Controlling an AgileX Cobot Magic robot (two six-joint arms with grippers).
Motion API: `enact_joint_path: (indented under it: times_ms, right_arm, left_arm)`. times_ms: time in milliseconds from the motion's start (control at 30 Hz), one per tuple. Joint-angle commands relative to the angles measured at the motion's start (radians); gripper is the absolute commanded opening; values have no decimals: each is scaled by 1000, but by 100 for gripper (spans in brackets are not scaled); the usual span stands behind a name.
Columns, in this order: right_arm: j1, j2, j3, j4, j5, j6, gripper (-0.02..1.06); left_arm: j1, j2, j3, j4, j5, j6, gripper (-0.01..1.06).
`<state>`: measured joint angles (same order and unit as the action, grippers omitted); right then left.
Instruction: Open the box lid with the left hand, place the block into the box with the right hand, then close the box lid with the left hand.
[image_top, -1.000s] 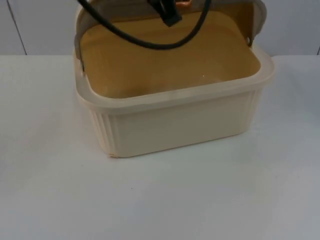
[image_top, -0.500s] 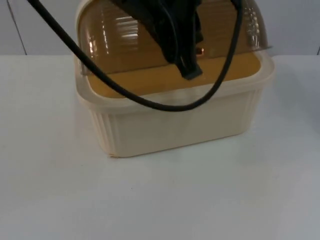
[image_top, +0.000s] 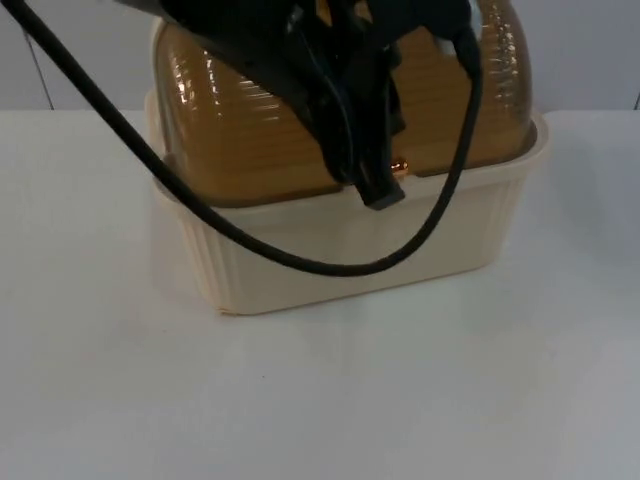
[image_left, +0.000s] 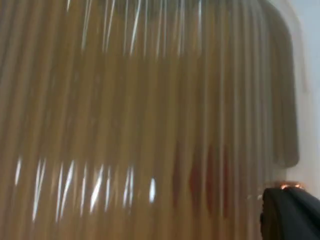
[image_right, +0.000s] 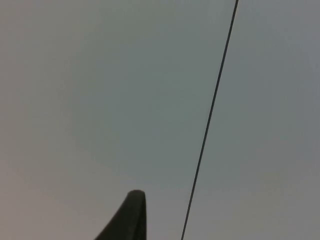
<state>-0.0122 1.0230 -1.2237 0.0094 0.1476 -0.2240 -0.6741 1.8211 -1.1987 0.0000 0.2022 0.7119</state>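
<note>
A cream ribbed box (image_top: 330, 262) stands at the back of the white table. Its amber see-through lid (image_top: 230, 120) is domed over it, with the front edge down at the box's front rim. My left gripper (image_top: 378, 186) reaches in from above and is shut on the lid's front edge, beside a small copper knob (image_top: 397, 168). The left wrist view looks close onto the ribbed lid (image_left: 125, 100); a blurred red shape, the block (image_left: 200, 175), lies behind it inside the box. My right gripper (image_right: 131, 215) waits, facing the grey partition wall (image_right: 100, 90).
White table top (image_top: 320, 400) stretches in front of the box and to both sides of it. The grey partition wall (image_top: 590, 50) stands right behind the box.
The lid has swung from fully open at the back down over the box. My left gripper came forward and down with it.
</note>
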Motion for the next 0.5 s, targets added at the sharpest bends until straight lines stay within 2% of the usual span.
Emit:
enact_joint_path:
  times_ms: [0, 100, 133, 200, 300, 467]
  right_arm:
    - [2, -13, -3, -9, -4, -4, 105]
    - [2, -16, -3, -9, -4, -4, 105]
    - [2, -16, -3, -9, -4, -4, 105]
    - [2, -16, -3, -9, -4, -4, 105]
    - [2, -15, -3, -16, -4, -4, 105]
    - [2, -15, -3, -33, -4, -4, 105]
  left_arm:
    - [-15, -27, 5, -49, -3, -19, 0]
    - [-15, -73, 5, -225, -3, -57, 0]
    - [-15, -73, 5, -225, -3, -57, 0]
    - [-15, -109, 5, -320, -11, -62, 0]
    - [-15, -175, 5, -452, -59, -67, 0]
    - [17, -279, 5, -577, -88, -81, 0]
